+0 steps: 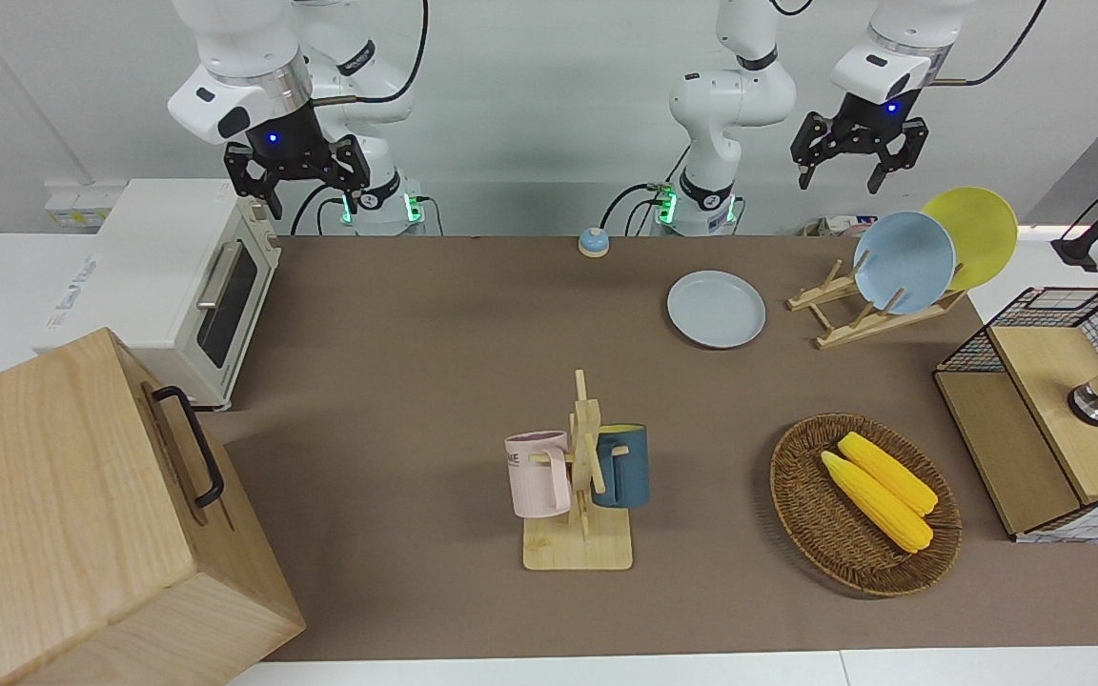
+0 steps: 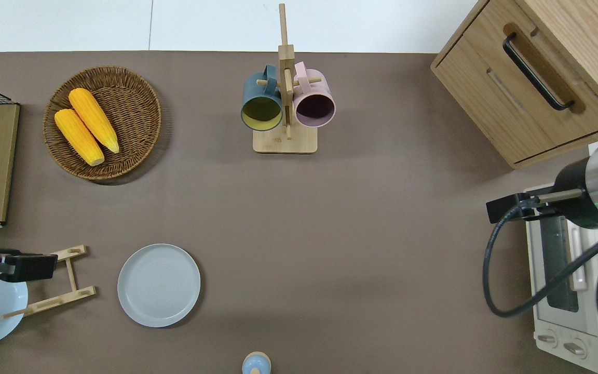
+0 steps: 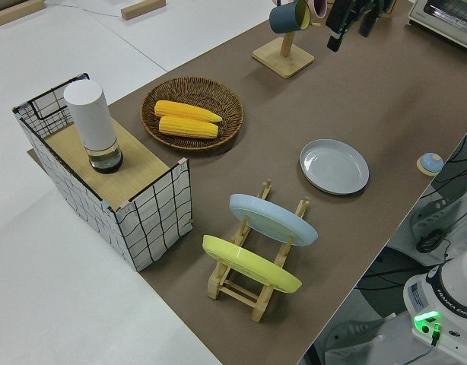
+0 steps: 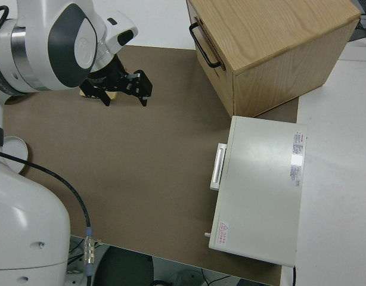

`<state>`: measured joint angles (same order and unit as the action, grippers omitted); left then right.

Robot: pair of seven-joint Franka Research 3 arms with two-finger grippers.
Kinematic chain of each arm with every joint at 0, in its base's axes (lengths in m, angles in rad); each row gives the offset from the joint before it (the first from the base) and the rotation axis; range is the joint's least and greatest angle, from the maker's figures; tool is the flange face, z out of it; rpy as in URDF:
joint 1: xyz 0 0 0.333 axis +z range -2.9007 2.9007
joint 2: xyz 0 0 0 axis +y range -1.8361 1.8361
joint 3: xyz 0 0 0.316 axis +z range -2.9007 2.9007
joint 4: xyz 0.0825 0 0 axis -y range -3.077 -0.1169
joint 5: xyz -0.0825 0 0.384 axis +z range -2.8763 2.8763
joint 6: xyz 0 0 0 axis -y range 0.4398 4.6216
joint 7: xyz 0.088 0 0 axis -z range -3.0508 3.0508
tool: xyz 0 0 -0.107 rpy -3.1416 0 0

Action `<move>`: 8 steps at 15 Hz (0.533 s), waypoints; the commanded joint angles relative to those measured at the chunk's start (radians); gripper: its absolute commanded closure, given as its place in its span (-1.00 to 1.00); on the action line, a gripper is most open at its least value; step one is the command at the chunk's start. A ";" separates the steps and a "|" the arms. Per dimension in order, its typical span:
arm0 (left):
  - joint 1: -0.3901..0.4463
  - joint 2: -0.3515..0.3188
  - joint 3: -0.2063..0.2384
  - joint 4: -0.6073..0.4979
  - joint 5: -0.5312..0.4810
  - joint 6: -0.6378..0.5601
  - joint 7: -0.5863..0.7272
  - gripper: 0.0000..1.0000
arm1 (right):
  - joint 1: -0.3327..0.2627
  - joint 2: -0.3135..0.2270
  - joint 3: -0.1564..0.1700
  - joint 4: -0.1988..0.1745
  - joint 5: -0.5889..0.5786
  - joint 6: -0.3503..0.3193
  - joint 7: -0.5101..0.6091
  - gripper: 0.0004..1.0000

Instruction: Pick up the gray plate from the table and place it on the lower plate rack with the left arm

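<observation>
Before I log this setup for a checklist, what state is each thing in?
Gray plate: flat on the table, untouched.
Blue plate: standing in the rack.
Yellow plate: standing in the rack.
Left gripper: open, empty, over the rack.
Right gripper: open, empty, parked.
Toaster oven: door shut.
Wooden cabinet: drawer shut.
Mugs: hung on the tree.
Corn: lying in the basket.

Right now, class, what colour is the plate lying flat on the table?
Pale gray: the gray plate, seen best in the overhead view.

Robot lab — two arms, mock-kitchen props on table.
</observation>
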<state>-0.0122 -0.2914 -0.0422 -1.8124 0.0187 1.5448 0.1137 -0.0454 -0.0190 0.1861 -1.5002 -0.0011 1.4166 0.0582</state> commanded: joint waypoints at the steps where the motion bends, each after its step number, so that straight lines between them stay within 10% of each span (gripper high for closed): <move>1: -0.009 -0.009 0.007 -0.007 0.006 -0.009 -0.008 -1.00 | -0.010 -0.002 0.006 0.006 0.010 -0.013 -0.001 -0.97; 8: -0.008 -0.006 0.016 -0.015 -0.014 -0.008 -0.006 -0.98 | -0.010 -0.002 0.006 0.006 0.010 -0.013 -0.001 -0.97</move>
<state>-0.0121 -0.2914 -0.0337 -1.8133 0.0136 1.5415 0.1135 -0.0454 -0.0190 0.1861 -1.5002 -0.0011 1.4166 0.0582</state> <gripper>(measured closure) 0.000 0.009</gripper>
